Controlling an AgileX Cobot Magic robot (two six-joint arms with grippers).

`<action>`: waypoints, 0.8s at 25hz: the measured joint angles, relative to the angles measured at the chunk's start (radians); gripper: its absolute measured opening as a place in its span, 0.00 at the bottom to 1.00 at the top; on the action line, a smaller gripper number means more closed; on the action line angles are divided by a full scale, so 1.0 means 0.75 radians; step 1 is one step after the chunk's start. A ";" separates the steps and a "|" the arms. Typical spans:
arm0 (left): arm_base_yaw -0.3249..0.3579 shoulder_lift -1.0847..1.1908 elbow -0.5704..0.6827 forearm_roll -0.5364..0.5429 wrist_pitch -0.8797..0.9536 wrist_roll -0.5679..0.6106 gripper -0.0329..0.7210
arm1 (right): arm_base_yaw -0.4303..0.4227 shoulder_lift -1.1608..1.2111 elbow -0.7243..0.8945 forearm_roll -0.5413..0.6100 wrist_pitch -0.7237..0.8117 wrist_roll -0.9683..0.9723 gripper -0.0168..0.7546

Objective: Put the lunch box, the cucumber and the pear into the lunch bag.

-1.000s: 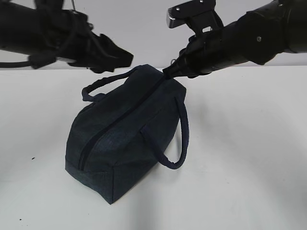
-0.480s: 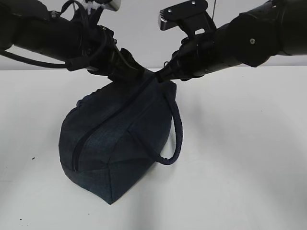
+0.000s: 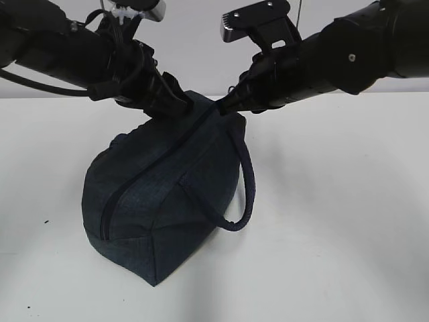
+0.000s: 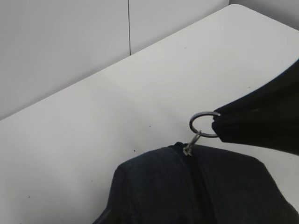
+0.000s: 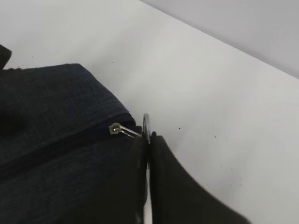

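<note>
Since half a second ago your left gripper (image 3: 175, 106) has pressed lower onto the lunch bag (image 3: 161, 194) at table (image 3: 335, 221) centre, about half open, your right gripper (image 5: 148, 142) clamped narrow on the ring pull (image 4: 203, 124) at the bag's 12 o'clock end, ring visible only in wrist views.

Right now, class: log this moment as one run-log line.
stage: zip closed | right gripper: shut on ring pull | left gripper: on lunch bag top, half open | food: unseen

Even, bright, diffuse light fills all three views; the white table (image 3: 335, 235) looks almost washed out. Soft, faint shadows lie beneath the dark bag (image 3: 161, 201). Both wrist views are slightly soft, with blurred near foregrounds.
</note>
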 joint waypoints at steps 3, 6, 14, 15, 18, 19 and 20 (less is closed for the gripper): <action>0.000 0.004 0.000 0.001 0.027 -0.009 0.40 | 0.000 0.000 0.000 0.003 0.000 0.000 0.03; 0.000 0.014 0.000 0.001 0.060 -0.012 0.19 | 0.000 0.000 0.000 0.006 -0.003 0.000 0.03; 0.000 -0.024 0.000 0.006 0.077 -0.014 0.06 | -0.057 0.039 0.000 0.069 -0.028 0.000 0.03; 0.000 -0.038 0.001 0.007 0.084 -0.015 0.06 | -0.073 0.055 0.000 0.094 -0.031 0.003 0.03; -0.002 -0.081 0.008 0.020 0.104 -0.017 0.06 | -0.114 0.113 -0.001 0.144 -0.028 0.003 0.03; -0.002 -0.095 0.009 0.024 0.108 -0.017 0.06 | -0.131 0.134 -0.003 0.154 -0.025 0.005 0.03; -0.003 -0.107 0.012 0.024 0.109 -0.017 0.06 | -0.136 0.153 -0.010 0.167 -0.019 0.009 0.03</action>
